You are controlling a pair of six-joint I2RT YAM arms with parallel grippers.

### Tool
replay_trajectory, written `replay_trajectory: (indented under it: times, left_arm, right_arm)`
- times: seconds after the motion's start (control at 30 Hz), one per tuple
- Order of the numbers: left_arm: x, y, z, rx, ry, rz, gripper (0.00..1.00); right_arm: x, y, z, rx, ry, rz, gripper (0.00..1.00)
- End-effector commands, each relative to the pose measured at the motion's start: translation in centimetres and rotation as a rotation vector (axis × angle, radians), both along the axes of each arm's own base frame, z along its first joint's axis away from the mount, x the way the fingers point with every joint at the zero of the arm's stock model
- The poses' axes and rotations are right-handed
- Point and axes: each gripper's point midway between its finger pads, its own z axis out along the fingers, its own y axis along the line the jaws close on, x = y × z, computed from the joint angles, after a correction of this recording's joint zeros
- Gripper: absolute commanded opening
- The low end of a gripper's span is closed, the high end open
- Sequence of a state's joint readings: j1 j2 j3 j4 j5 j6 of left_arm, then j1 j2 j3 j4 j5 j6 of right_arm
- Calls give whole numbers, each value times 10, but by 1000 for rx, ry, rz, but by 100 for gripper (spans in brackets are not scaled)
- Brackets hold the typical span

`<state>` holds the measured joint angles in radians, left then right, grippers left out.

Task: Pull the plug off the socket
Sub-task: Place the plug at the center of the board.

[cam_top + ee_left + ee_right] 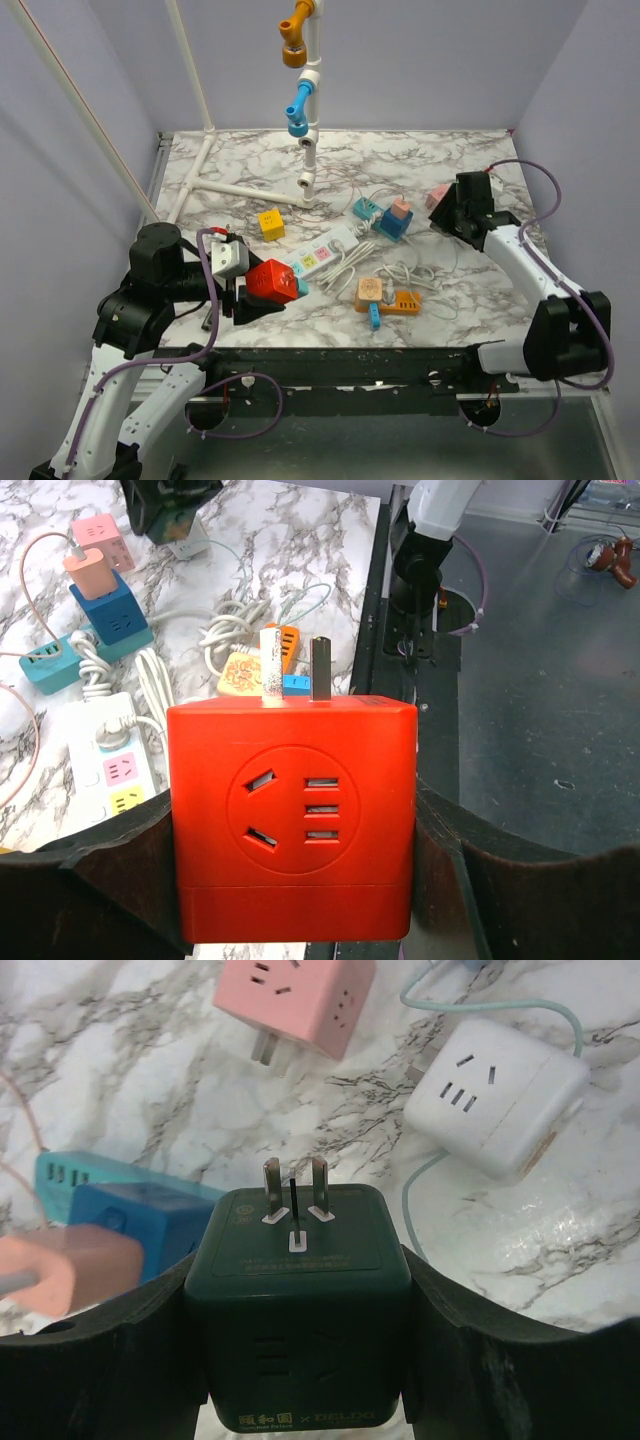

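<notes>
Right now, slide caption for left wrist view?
Left claw grips red cube plug, prongs free; white strip lies on marble table behind.

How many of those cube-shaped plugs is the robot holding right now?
2. A red cube is clamped in the left gripper, near the front left; a dark green cube is clamped in the right gripper, at the far right.

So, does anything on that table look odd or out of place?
Nothing spilled or broken. Oddest: the left hand grips a red cube plug and the right hand a dark green cube plug, prongs bare, plugged into nothing. White cords beside the power strip lie tangled.
</notes>
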<state>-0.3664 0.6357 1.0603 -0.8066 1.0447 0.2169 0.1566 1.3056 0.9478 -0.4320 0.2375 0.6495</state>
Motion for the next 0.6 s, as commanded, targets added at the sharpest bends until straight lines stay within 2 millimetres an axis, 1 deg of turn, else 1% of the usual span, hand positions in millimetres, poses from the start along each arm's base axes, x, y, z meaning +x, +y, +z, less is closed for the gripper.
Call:
replay_trajectory:
  times: [0.0,0.1,0.17,0.2,0.23,0.27,0.4,0.5,0.57]
  left_arm:
    - [-5,0,18,-30,-55,-24,0]
    - [-6,-1,19,-34,-53,-25,0]
    - [-6,-1,20,-36,-52,-25,0]
    - [-6,-1,20,-37,-53,-26,0]
    - [-6,-1,21,-37,-54,-26,0]
    - [-6,-1,21,-38,-55,-27,0]
    - [-5,-1,23,-40,-58,-27,0]
    - [-5,-1,25,-43,-58,-26,0]
    - [-5,-1,27,-45,-58,-25,0]
  right_arm:
    - [27,-3,-18,1,-1,-44,13]
    - [38,-2,-30,-10,20,-39,13]
    - [42,-3,-36,-27,39,-41,15]
    - [42,-5,-40,-37,53,-45,19]
    - [42,-7,-41,-47,58,-52,27]
    - [42,-8,-43,-53,63,-56,33]
    - [43,-12,-49,-68,71,-71,52]
    - [46,-13,-54,-79,87,-72,62]
    - [47,-13,-53,-84,88,-73,68]
